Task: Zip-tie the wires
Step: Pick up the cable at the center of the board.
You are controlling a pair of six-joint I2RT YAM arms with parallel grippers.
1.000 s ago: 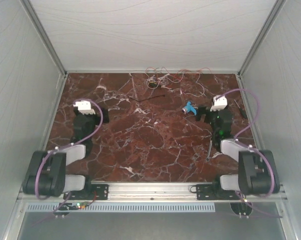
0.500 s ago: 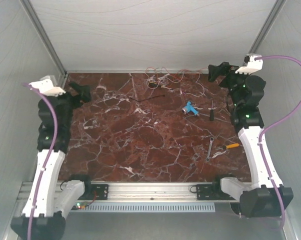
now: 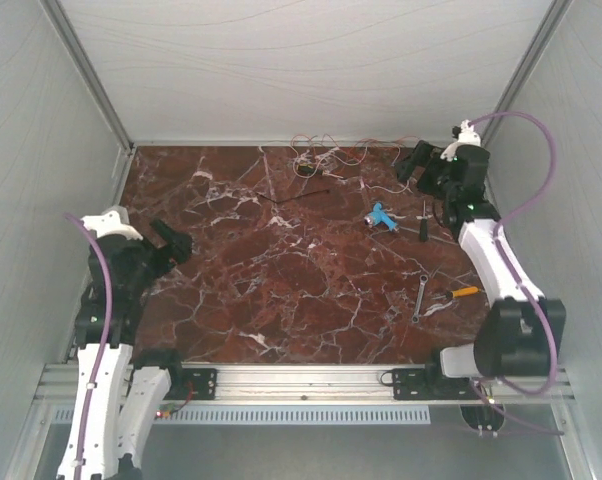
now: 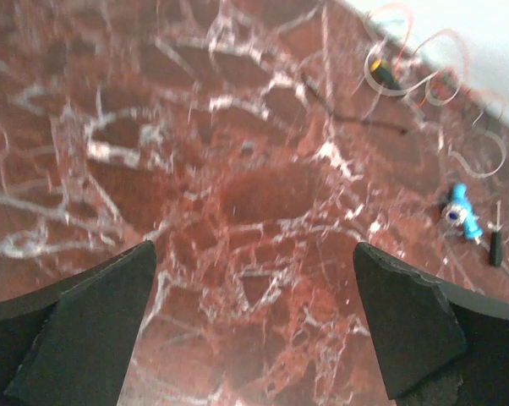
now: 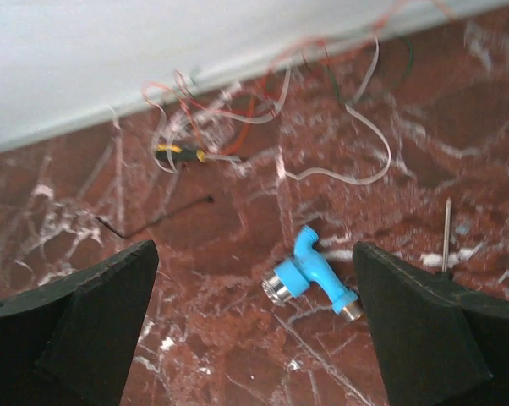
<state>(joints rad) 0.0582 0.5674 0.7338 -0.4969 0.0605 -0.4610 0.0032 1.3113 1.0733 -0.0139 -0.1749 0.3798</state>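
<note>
The wires (image 3: 341, 155) are a loose tangle of thin orange-red, white and pale strands at the table's back edge. They also show in the left wrist view (image 4: 424, 85) and the right wrist view (image 5: 263, 101). A short thin black strip (image 3: 301, 198) lies just in front of them, and shows in the wrist views too (image 5: 157, 220) (image 4: 356, 114). My left gripper (image 3: 171, 243) is open and empty over the left part of the table, far from the wires (image 4: 254, 330). My right gripper (image 3: 413, 160) is open and empty, raised just right of the wires (image 5: 254, 338).
A blue tap fitting (image 3: 381, 216) (image 5: 309, 275) and a black screwdriver (image 3: 424, 222) lie at the right. A wrench (image 3: 419, 297) and an orange-handled tool (image 3: 461, 292) lie nearer. A small yellow-black screwdriver (image 5: 180, 153) sits among the wires. Walls enclose three sides.
Both arms rose from their folded rest. The left gripper then came nearer, over the table's left. The right gripper came beside the wires.
</note>
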